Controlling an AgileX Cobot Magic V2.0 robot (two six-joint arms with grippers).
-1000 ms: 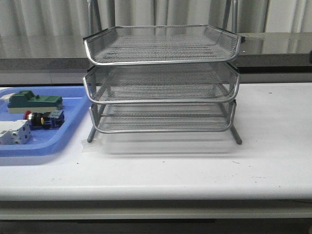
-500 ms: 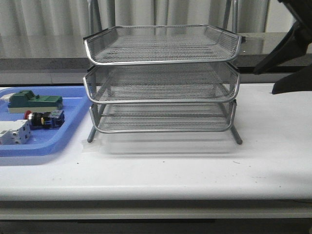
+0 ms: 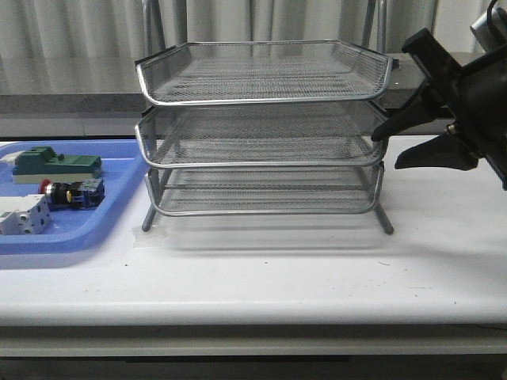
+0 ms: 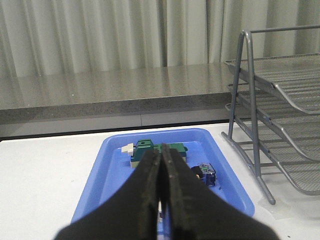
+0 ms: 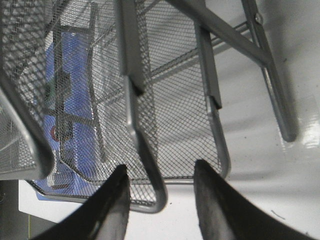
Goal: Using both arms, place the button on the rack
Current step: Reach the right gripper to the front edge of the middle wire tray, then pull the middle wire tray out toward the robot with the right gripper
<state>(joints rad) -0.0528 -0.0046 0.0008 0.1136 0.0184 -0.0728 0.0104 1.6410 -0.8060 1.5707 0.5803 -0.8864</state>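
Item, button (image 3: 70, 192): I see it lying on its side in the blue tray (image 3: 111, 207), left of the rack (image 3: 261, 131), between a green block (image 3: 55, 165) and a white-grey part (image 3: 22, 215). No legible writing on any of them.

Item, left gripper (image 4: 161, 175): fingers pressed together, empty, above the tray's near end, button just beyond.

Item, right gripper (image 3: 392, 146): fingers spread, at the rack's right edge beside the middle tier, well apart from the button.

Pale pleated curtains (image 3: 261, 24) hang along the back wall. Below them runs a glossy grey ledge (image 3: 71, 83), behind the white table (image 3: 317, 269).
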